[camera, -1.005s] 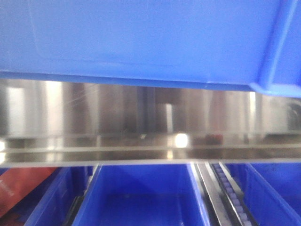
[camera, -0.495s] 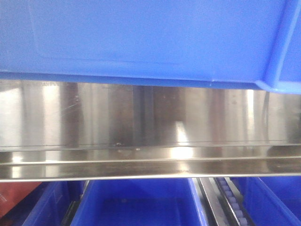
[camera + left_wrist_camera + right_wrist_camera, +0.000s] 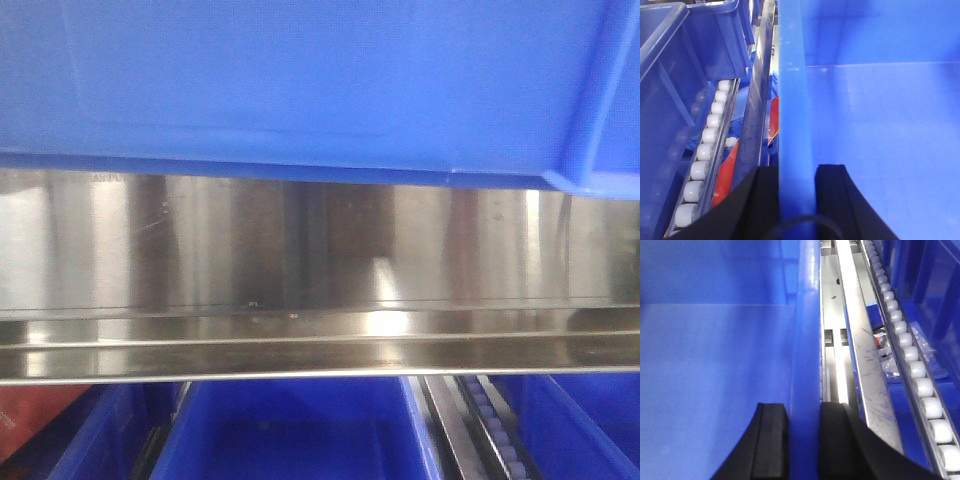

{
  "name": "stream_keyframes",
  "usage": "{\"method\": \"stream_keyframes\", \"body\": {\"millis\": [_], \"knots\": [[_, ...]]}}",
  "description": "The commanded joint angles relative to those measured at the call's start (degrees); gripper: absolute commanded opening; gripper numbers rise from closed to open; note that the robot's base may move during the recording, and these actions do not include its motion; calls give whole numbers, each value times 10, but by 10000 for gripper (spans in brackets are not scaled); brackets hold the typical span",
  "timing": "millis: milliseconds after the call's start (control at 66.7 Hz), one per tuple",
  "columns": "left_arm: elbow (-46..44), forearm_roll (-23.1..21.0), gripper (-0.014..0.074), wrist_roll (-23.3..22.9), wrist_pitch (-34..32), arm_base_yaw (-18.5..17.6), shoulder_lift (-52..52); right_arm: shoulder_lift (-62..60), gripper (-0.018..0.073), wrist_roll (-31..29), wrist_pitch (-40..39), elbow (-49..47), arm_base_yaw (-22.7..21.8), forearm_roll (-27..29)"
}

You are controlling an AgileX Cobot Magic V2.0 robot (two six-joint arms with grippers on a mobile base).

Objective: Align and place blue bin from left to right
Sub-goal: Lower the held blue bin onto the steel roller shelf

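Jaws of the left gripper [image 3: 797,172] and right gripper [image 3: 802,410] each pinch a wall of the blue bin [image 3: 300,80] above the steel rail [image 3: 300,250]. Probably mid-placement, though its footing is hidden; next, set it square.

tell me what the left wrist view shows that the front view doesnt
Only the left wrist view: the left gripper clamped over the rim of the blue bin, the bin's inside, and a row of white rollers. Only the front view: the bin's outer wall seen side-on, with the broad face of the steel rail below it. Both: the bin, the rail and darker bins.
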Motion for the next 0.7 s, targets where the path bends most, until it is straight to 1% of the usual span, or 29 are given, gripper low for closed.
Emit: {"method": "stream_keyframes", "body": {"millis": [0, 255, 345, 465, 585, 675, 690], "knots": [[-6, 18, -111, -3, -97, -8, -6, -4, -78, -4, -98, -7, 7, 4], [-6, 18, -111, -3, -97, -8, -6, -4, -78, -4, -93, -7, 7, 4], [-12, 0, -111, -3, -99, -6, -6, -4, -78, -3, -92, -11, 7, 7], [-38, -54, -111, 1, -101, 13, -6, 7, -78, -3, -53, -45, 7, 8], [-64, -99, -111, 49, -104, 39, -2, 31, -78, -18, -44, -88, 4, 8], [-87, -164, -111, 94, -108, 66, 9, 62, -78, -26, -46, -125, -4, 9], [-90, -181, -111, 102, -110, 74, 11, 67, -78, -26, -46, -130, -6, 11]]}}
